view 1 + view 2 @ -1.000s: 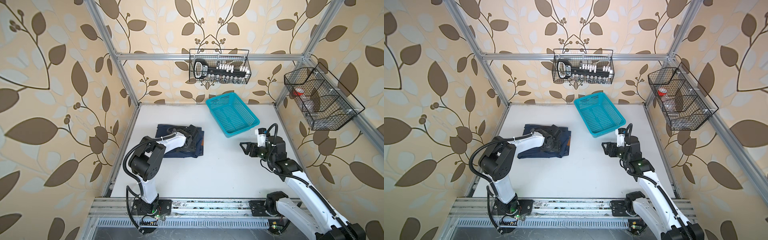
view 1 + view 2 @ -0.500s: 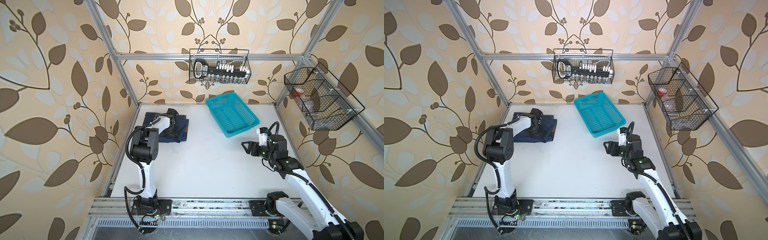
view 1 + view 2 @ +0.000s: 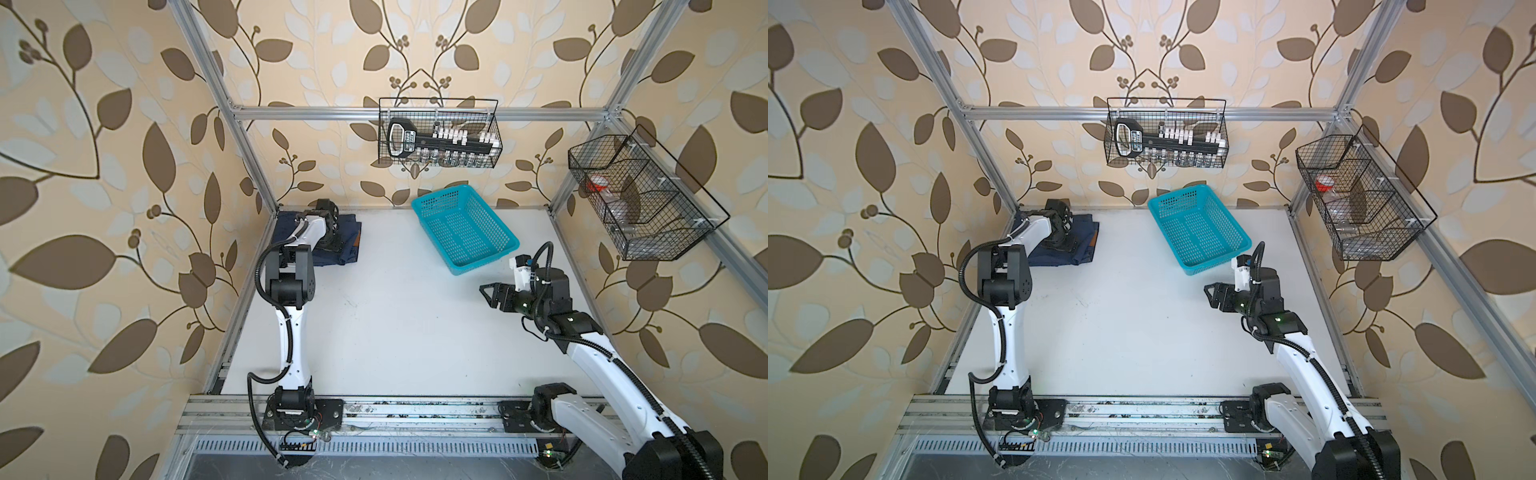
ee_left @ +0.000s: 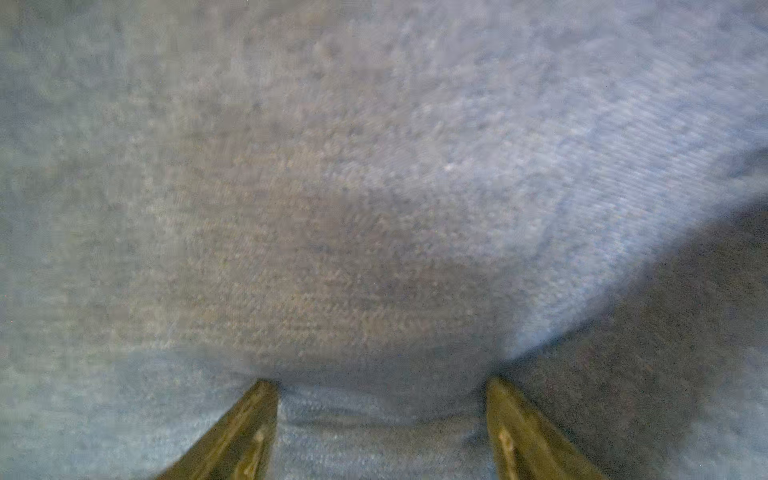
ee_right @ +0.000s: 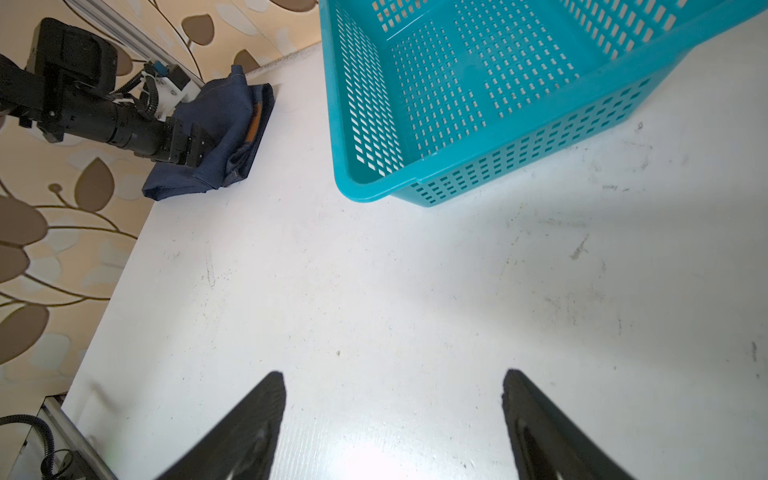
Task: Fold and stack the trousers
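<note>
Trousers [image 3: 350, 249] lay folded right beneath the left gripper [image 4: 382, 384], its jaws spread and pressing the denim, probably to slide the bundle into the table's far left corner. The right gripper [image 5: 392, 374], spread and empty, hovered well apart, basket [image 5: 415, 176] just ahead, apparently out of the way.

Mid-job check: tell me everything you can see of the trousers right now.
The trousers are dark navy denim with orange-tan stitching and a tan waistband patch, folded into a compact, slightly rumpled bundle. They lie on the white table in its far left corner, apart from the turquoise basket. The left pincer, jaws open, rests its tips on the top layer.
</note>
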Robot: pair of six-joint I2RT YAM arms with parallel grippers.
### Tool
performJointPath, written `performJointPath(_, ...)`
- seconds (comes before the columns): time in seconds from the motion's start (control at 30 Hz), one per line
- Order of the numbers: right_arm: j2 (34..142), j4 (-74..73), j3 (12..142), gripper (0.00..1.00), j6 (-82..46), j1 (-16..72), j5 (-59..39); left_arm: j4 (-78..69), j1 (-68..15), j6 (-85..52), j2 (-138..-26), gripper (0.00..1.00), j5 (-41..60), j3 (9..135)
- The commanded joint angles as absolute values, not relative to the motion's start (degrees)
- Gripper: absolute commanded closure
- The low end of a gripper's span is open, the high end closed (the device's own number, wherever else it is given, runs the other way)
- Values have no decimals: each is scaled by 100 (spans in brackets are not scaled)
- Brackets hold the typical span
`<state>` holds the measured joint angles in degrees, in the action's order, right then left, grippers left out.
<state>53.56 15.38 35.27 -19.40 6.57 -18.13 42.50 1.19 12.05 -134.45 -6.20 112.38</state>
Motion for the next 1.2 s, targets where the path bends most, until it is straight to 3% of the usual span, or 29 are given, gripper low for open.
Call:
performJointPath(0.0,5510,1055,3830,2,-2020,633,-2061,4598,220,1472,-13876,19,-735,11593)
performJointPath(0.17,5838,627,4016,0,-2131,626,-2250,4815,193,1442,-13661,13,-697,11939)
performJointPath(0.37,6015,498,4139,0,-1816,372,-2309,4740,203,1128,-12342,4,-202,11253)
performJointPath(0.63,6187,241,3951,0,-1217,-335,-1880,3418,219,598,-9854,1,892,8184)
performJointPath(0.9,6292,-1236,2752,0,-913,-525,-493,1212,225,365,-7981,1,516,5002)
performJointPath(1.03,6437,-2809,1935,0,-894,-438,46,-410,226,254,-7622,1,368,3746)
performJointPath(1.17,6961,-3736,1720,0,-545,-149,782,-1674,227,263,-7905,1,130,3266)
